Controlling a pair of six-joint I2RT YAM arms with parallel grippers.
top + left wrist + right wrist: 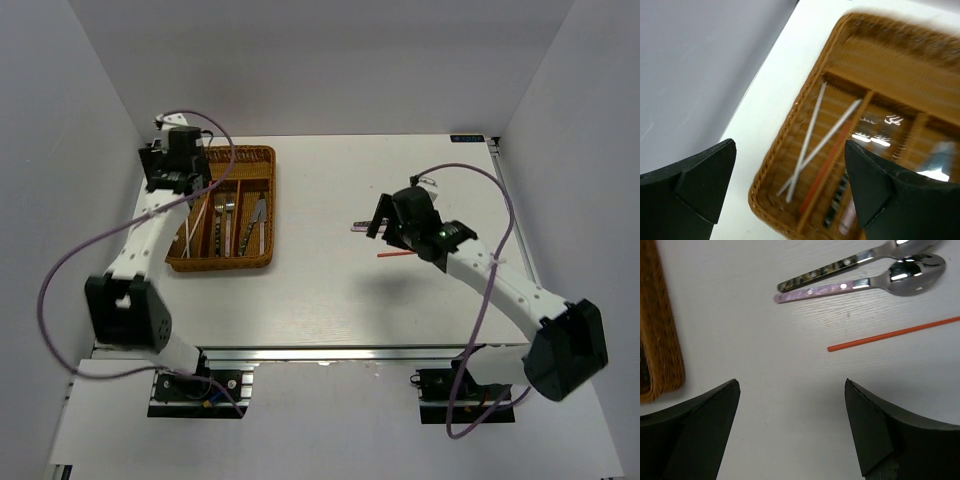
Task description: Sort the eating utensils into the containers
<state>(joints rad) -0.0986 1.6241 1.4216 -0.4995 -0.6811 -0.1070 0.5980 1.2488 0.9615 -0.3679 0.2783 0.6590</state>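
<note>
The wicker tray [220, 265] stands at the far left. In the left wrist view its left slot [790, 125] holds two crossed pale chopsticks [810, 132] and a red chopstick [827, 167]; forks [875, 135] and a knife [940, 160] lie in slots to the right. My left gripper [172, 183] hovers over the tray's far left corner, open and empty [790, 145]. On the table lie a dark-handled spoon [825, 272], a pink-handled spoon [820, 290] and a red chopstick [895, 333]. My right gripper [380, 222] is open and empty [792, 382], just short of them.
The tray's rim [662, 330] shows at the left edge of the right wrist view. White walls enclose the table on three sides. Purple cables loop from both arms.
</note>
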